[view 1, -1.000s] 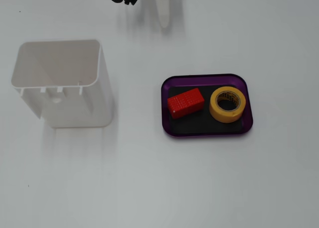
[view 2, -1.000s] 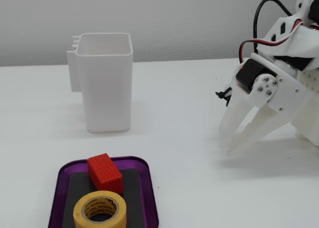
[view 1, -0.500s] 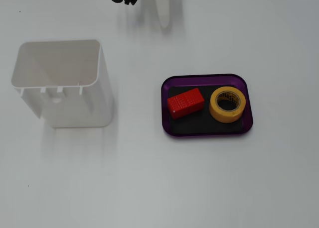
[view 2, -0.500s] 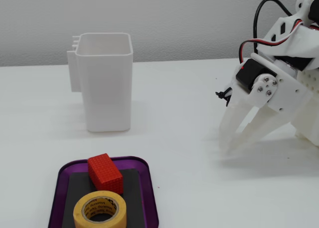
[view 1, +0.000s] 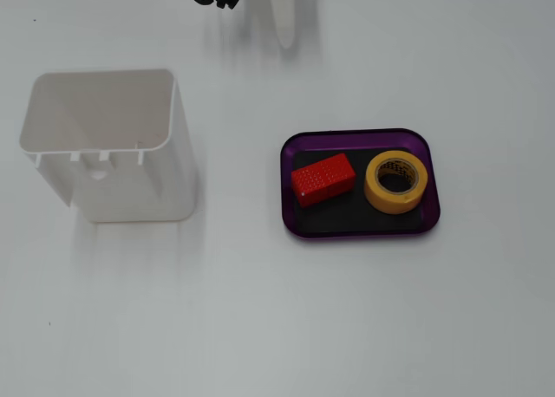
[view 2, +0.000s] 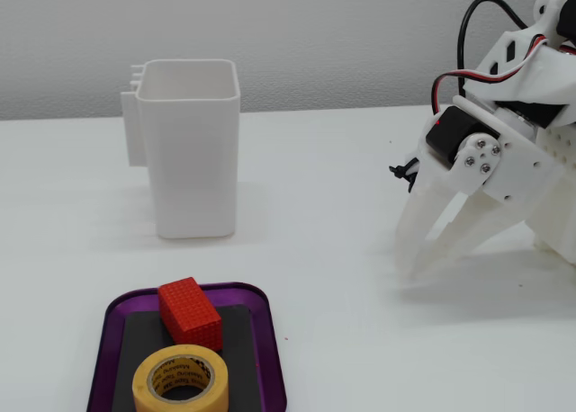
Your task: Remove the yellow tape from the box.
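The yellow tape lies flat in the right half of the purple-rimmed box, next to a red block. In another fixed view the tape sits at the near end of the box, with the red block just behind it. My gripper is held tilted just above the table far to the right, well away from the box. Its white fingers meet at the tips and hold nothing. In a fixed view only its tip shows at the top edge.
A tall white plastic container stands left of the box; it also shows behind the box in another fixed view. The arm's base and cables fill the right side. The table is plain white.
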### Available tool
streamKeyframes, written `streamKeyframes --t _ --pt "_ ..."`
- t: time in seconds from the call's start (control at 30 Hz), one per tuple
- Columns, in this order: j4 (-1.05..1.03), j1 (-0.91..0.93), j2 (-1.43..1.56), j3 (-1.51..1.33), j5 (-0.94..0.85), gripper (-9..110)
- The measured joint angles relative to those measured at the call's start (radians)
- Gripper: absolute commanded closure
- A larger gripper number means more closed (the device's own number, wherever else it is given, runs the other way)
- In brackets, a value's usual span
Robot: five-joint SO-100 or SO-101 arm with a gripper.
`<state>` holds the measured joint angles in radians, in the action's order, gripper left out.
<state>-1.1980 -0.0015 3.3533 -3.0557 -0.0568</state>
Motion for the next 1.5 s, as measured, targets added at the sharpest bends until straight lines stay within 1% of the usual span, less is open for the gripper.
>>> streamKeyframes --t 1.03,1.23,1.3,1.4,1.5 --pt "0.0 0.0 0.0 0.002 -0.003 102" --pt "0.046 0.0 0.0 0.002 -0.006 102" --pt "0.064 0.0 0.0 0.011 -0.034 102" --pt "0.083 0.0 0.0 0.057 -0.144 102" --pt "0.083 0.0 -0.008 0.114 -0.199 102"
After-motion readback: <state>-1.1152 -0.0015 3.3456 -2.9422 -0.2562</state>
